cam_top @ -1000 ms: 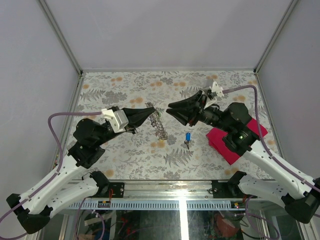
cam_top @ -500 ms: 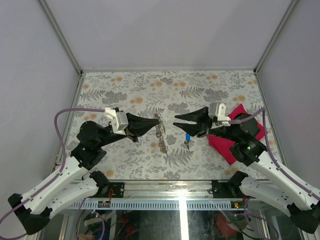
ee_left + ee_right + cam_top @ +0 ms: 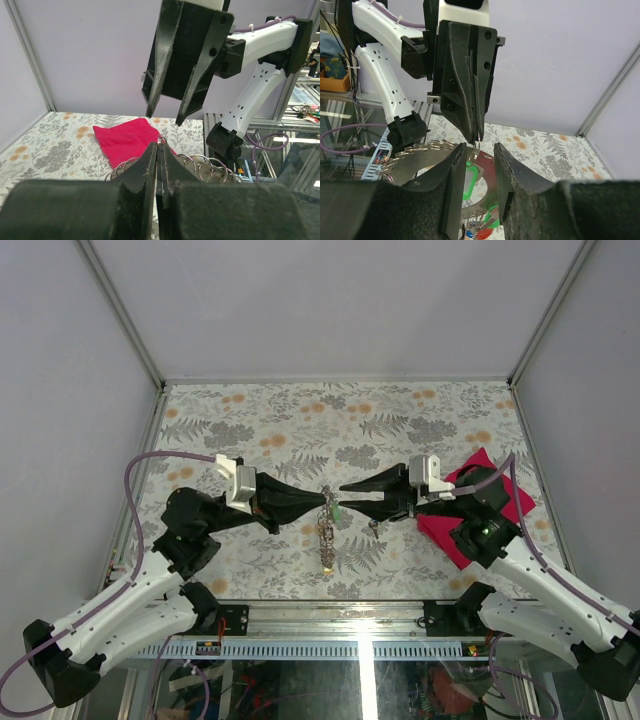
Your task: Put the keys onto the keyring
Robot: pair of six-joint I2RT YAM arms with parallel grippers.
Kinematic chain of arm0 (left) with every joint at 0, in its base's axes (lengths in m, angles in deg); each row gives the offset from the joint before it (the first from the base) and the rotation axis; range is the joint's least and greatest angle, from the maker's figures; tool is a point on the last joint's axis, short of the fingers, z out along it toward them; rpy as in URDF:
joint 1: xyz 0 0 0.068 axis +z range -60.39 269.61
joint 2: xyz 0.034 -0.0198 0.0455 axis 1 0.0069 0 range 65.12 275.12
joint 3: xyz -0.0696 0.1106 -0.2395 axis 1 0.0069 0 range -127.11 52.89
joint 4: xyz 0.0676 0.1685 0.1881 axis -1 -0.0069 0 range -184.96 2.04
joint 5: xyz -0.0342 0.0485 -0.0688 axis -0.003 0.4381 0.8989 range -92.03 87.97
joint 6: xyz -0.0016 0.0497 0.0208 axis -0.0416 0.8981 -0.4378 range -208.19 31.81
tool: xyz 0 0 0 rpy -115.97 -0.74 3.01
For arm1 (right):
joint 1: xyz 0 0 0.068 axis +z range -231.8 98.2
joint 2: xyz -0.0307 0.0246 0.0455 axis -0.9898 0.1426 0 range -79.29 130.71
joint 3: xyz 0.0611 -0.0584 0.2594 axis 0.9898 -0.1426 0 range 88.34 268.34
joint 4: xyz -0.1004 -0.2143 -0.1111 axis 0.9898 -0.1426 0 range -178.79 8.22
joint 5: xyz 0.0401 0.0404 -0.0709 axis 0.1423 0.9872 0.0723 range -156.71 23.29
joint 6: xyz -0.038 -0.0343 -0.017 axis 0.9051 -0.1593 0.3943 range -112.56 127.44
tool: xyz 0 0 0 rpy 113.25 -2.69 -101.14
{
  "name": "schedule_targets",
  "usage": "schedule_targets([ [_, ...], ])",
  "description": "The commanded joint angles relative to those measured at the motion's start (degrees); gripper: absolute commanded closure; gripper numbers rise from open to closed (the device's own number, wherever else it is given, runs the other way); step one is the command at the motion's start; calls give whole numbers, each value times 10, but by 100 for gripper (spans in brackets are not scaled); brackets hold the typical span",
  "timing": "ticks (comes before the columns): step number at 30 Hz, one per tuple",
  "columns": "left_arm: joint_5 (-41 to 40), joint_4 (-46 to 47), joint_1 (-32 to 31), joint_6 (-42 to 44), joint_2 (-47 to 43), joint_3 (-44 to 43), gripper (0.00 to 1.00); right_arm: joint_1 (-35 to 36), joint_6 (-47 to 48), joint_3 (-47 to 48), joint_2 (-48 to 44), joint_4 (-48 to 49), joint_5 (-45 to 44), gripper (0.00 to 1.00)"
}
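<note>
From overhead, I see both arms reaching inward over a floral-patterned table, their tips meeting near the middle, slightly toward the near edge.

The left gripper points right, with its two black fingers pressed flat together. They pinch a thin wire loop at the top of the keyring. The keyring hangs straight down from that pinch as a silvery chain of coiled rings, and I cannot tell whether its lower end touches the table.

The right gripper points left, nose to nose with the left one and just beside it. Its jaws stand partly apart and grip nothing. In the right wrist view its two fingers frame the left gripper's tip, and the wire loop sits just above the gap between them.

The green key hangs below that gap, just beside the top of the keyring. Its bright green head hangs beyond and below the right fingertips without touching either. I cannot tell whether it is threaded onto the ring.

A small dark key shaft shows on the table just under the right gripper. Its head is blue.

A red cloth lies flat on the right side of the table, partly under the right arm.
</note>
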Motion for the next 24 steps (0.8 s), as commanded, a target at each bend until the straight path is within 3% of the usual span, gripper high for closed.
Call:
schedule_targets([
  [1,9,83,-3,-15,-3,-5,100,4,-29,6,19,59,16,65],
  [24,9,96,-3,-14,-2,-6,100,5,-71,-10,61,99,42,70],
])
